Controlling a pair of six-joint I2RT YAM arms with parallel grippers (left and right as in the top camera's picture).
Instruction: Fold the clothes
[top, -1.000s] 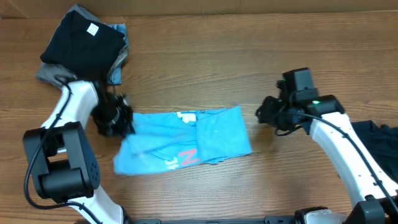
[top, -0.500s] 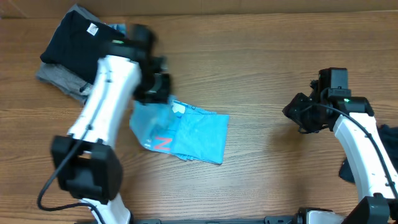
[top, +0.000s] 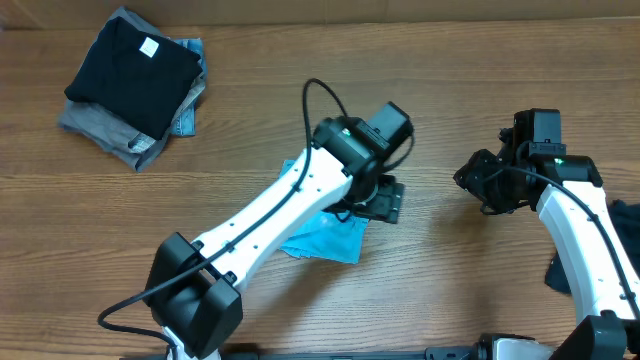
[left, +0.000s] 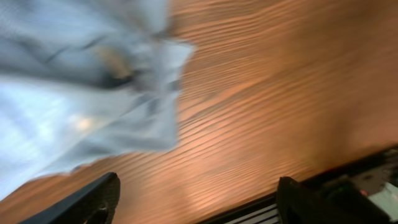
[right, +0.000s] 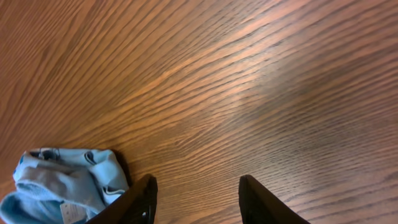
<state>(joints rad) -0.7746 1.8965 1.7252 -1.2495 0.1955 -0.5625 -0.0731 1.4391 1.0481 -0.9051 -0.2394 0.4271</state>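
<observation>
A light blue shirt (top: 328, 236) lies folded in a small bundle at the table's centre, mostly hidden under my left arm. In the blurred left wrist view the shirt (left: 81, 93) fills the upper left. My left gripper (top: 386, 202) hovers just past the shirt's right edge. Seen from its wrist, the left gripper (left: 199, 202) is wide open over bare wood. My right gripper (top: 472, 180) is off to the right, apart from the cloth. The right gripper (right: 199, 199) is open and empty, with the shirt (right: 62, 180) at lower left.
A stack of folded clothes, black on top (top: 132, 66), sits at the far left corner. Dark cloth (top: 626, 216) lies at the right edge beside my right arm. A dark strip (left: 354, 177) shows at the table's edge in the left wrist view.
My left arm swept from the left side across to the centre, dragging the shirt's left part over itself, and its jaws opened and let the cloth go. The right gripper drew back rightward.
</observation>
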